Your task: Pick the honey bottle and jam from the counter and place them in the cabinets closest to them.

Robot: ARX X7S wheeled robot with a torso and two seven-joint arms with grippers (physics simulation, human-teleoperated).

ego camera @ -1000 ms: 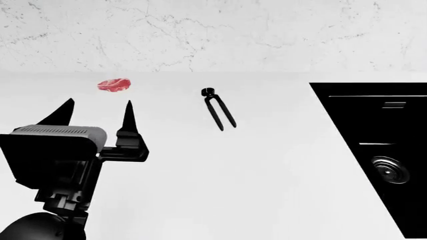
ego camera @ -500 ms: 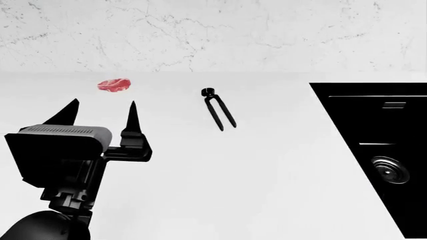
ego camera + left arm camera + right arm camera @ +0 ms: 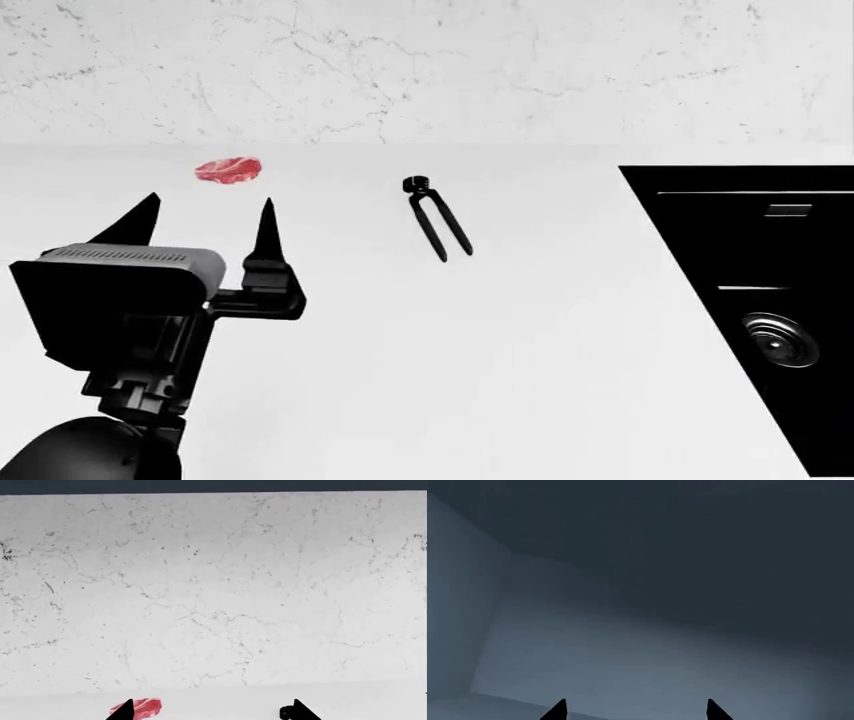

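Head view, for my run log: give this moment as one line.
left gripper open, empty | right gripper open | counter: meat, tongs | honey, jam unseen

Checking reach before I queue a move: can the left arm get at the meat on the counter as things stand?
Probably yes. The left tool is open, empty, and points toward the meat, with only bare counter between them. The black tongs lie off to the side, out of the way. True distance is hard to judge.

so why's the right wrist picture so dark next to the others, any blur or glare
Right wrist view: dim blue-grey surfaces only, no counter, just the right gripper tips. Head view: the counter renders flat white, without shadows. Left wrist view: bright marbled wall, evenly lit. No blur or glare anywhere.
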